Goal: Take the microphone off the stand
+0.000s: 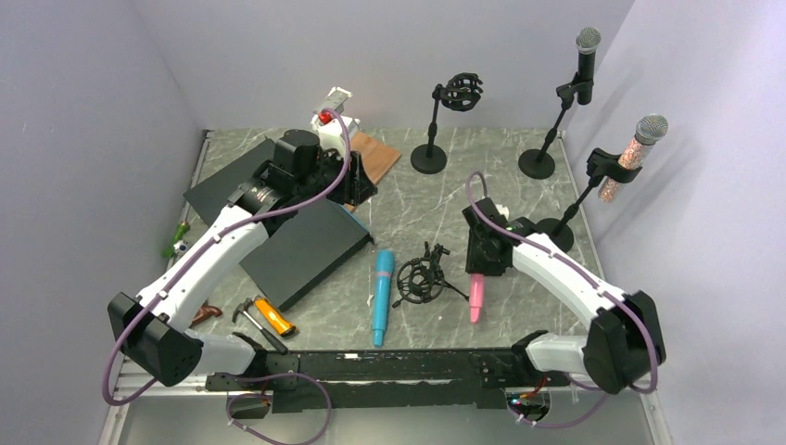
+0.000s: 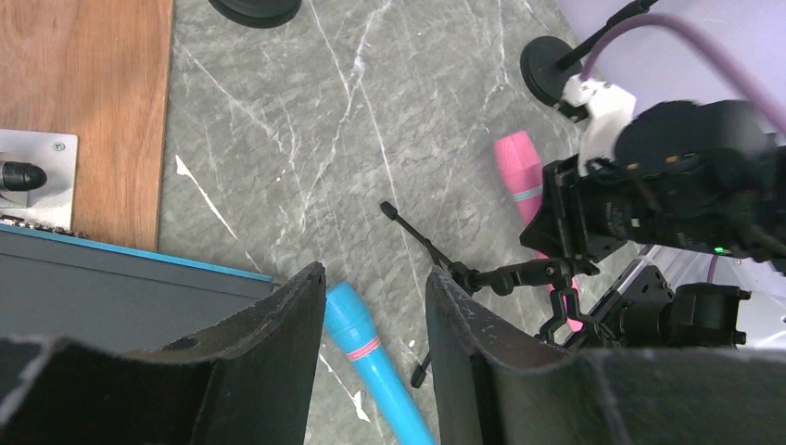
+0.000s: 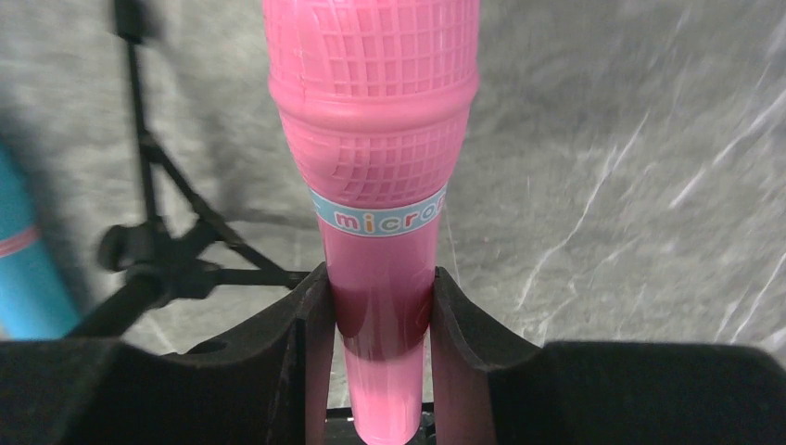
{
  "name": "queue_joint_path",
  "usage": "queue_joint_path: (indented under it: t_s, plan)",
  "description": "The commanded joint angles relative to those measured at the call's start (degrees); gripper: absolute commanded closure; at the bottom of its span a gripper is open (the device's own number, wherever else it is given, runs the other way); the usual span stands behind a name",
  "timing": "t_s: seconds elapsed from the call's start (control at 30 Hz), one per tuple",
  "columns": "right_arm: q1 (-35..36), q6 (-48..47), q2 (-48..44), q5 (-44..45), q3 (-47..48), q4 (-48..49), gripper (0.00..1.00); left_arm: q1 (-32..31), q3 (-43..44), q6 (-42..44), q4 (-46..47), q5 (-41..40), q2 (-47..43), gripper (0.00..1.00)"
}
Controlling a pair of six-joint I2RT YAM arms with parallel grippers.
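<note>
My right gripper is shut on the handle of a pink toy microphone, whose head points toward the back just above the table. Left of it a small black tripod stand with an empty shock mount lies tipped over. A blue toy microphone lies flat further left. My left gripper hangs open above the table with nothing between its fingers. From the left wrist, the blue microphone shows below the gap, and the pink microphone and the stand lie to the right.
At the back stand an empty shock-mount stand, a black microphone on a stand and a glittery microphone on a stand. A dark flat case, a wooden board and hand tools lie on the left.
</note>
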Motion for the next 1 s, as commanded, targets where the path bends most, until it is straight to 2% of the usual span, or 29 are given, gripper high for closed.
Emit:
queue_joint_path:
  t_s: [0.0,0.13,0.23,0.3,0.43,0.77,0.97]
  plan:
    - [0.0,5.5,4.5,3.9,-1.7,-0.8,0.91,0.0,-0.4,-0.3,2.2,-0.8,0.2,0.52]
    - [0.1,6.1,7.8,6.1,-2.6,-0.1,0.88,0.0,-0.3,-0.1,2.0,-1.2,0.1,0.52]
    - [0.0,6.0,8.5,6.1,-3.3,1.2,0.75,0.1,-0.1,0.0,1.8,-1.3,0.2,0.52]
    - [-0.1,5.9,9.0,6.3,-3.8,2.0,0.61,0.0,-0.1,0.0,1.8,-1.1,0.1,0.52]
    - [0.0,5.5,9.5,5.2,-4.8,4.3,0.5,0.1,-0.1,-0.2,1.9,-0.9,-0.1,0.52]
    - [-0.1,3.1,7.3,6.8,-0.3,3.4,0.37,0.0,-0.2,-0.2,2.0,-0.9,-0.9,0.52]
    - [-0.1,-0.5,7.2,10.7,9.4,0.5,0.26,0.0,0.0,-0.2,1.9,-1.1,-1.4,0.53]
